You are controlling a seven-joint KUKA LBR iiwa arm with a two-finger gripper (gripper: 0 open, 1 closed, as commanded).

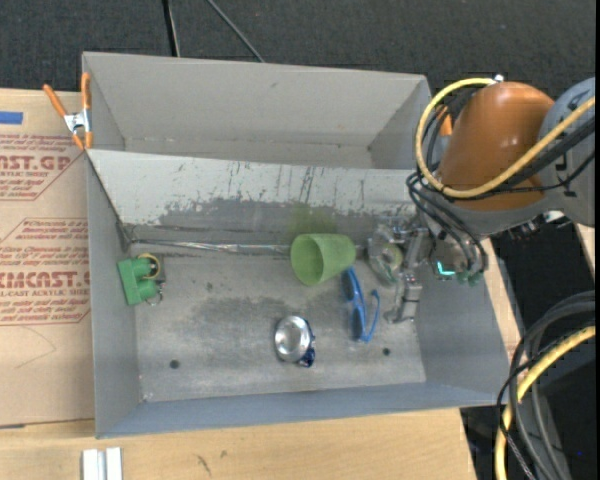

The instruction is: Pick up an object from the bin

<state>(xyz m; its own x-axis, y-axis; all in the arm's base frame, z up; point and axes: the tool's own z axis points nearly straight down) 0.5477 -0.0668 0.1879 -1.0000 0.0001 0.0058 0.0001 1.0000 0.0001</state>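
Can't tell how open the gripper (405, 290) is. I'd centre it over the blue thing (360, 308) just beside it.

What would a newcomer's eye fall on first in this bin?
The light green cup, lying on its side near the middle of the bin, stands out against the grey metal. Right of it the gripper hangs low beside a curved blue plastic piece. A shiny silver lump lies nearer the front, and a green block sits by the left wall.
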